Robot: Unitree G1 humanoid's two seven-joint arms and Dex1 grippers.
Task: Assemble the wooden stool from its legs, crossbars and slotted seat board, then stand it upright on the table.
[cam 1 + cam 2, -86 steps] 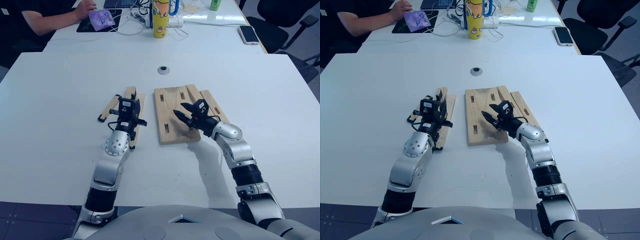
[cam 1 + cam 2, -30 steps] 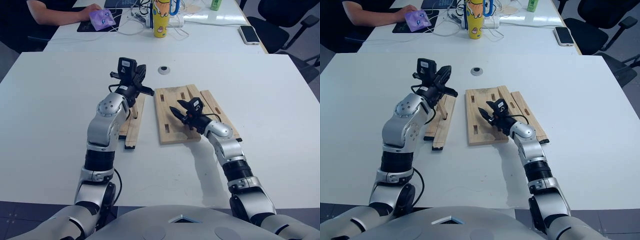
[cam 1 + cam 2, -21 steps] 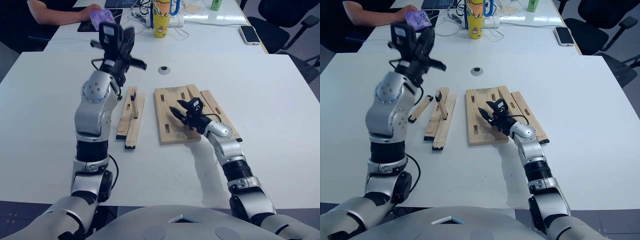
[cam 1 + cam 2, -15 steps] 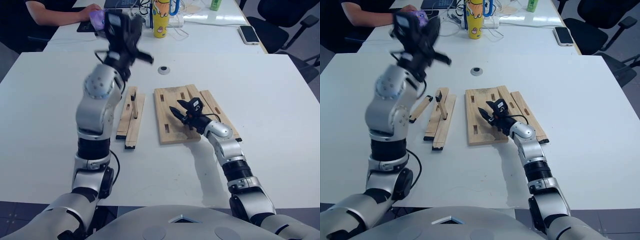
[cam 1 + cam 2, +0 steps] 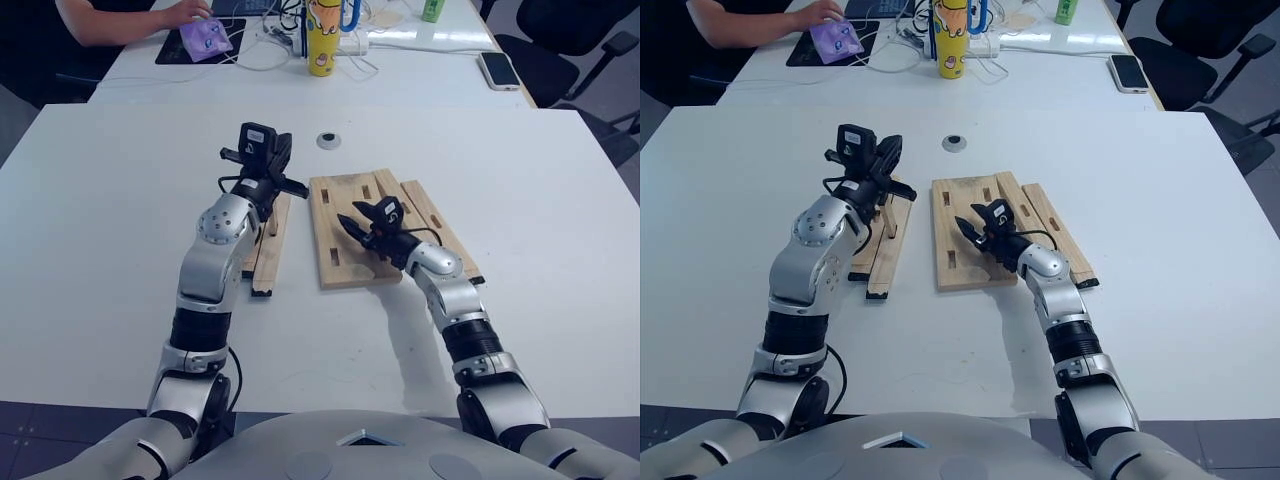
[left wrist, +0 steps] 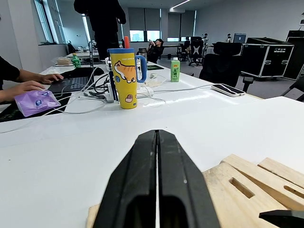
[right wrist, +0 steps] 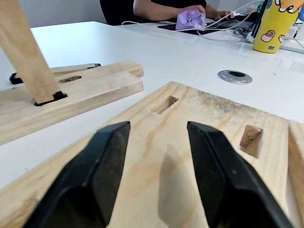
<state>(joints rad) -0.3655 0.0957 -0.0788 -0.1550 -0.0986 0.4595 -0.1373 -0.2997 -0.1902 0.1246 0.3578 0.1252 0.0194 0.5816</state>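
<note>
Right tool [image 7: 156,127] hangs with fingers apart, just over the slotted seat board [image 5: 350,235], lying flat mid-frame on the white bench [image 5: 120,220]. Left tool [image 6: 156,175] is pinched together on nothing, above the legs [image 5: 265,265] left of the board. I think the wood is hard, stiff and light. Flat like that, the board is best grabbed by an edge.
</note>
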